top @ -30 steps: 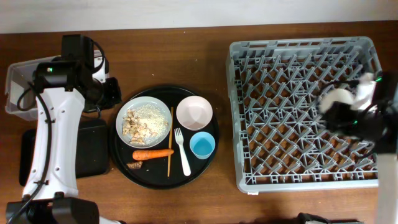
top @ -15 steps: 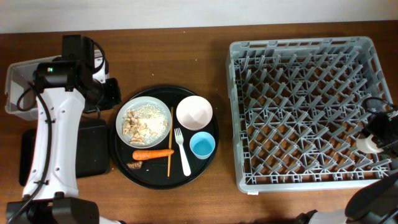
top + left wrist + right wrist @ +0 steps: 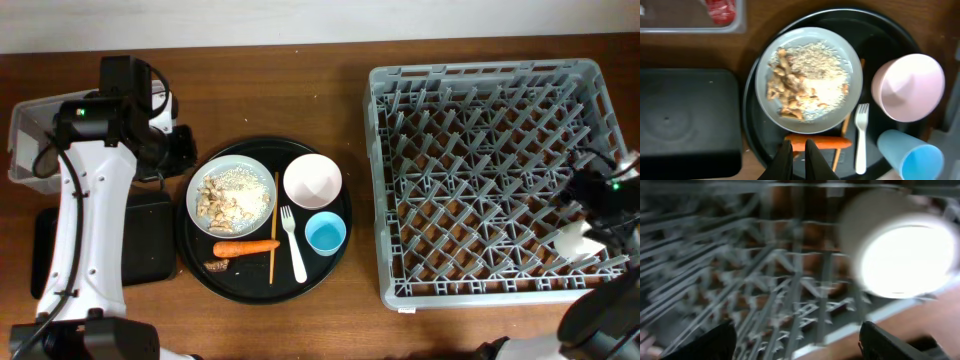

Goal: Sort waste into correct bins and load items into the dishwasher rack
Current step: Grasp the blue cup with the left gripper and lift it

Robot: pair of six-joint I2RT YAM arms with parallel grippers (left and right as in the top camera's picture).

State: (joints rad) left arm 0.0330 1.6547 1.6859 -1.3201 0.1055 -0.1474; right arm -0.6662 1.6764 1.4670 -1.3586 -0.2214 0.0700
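Observation:
The grey dishwasher rack [image 3: 480, 170] fills the right side. A cream cup [image 3: 572, 240] lies in its front right corner and shows blurred in the right wrist view [image 3: 905, 260]. My right gripper [image 3: 603, 190] [image 3: 802, 340] is open and empty just beside it. The grey plate [image 3: 232, 195] holds beige food scraps [image 3: 790, 85]. The carrot [image 3: 245, 246], brown bit [image 3: 216, 266], pink bowl [image 3: 312, 180], blue cup [image 3: 325, 233], fork [image 3: 293, 245] and chopsticks [image 3: 275, 225] are near it. My left gripper [image 3: 183, 150] [image 3: 799, 147] is shut and empty, above the plate's left side.
Everything by the plate sits on a round black tray [image 3: 335, 265]. The clear tub [image 3: 25, 140] at far left holds a red wrapper [image 3: 720, 10]. The shallow black tray [image 3: 150, 240] lies in front of it, partly under my left arm.
My right gripper carried the cream cup from the rack's upper right to its front right corner, let it go and is now lower. The left arm has barely moved.

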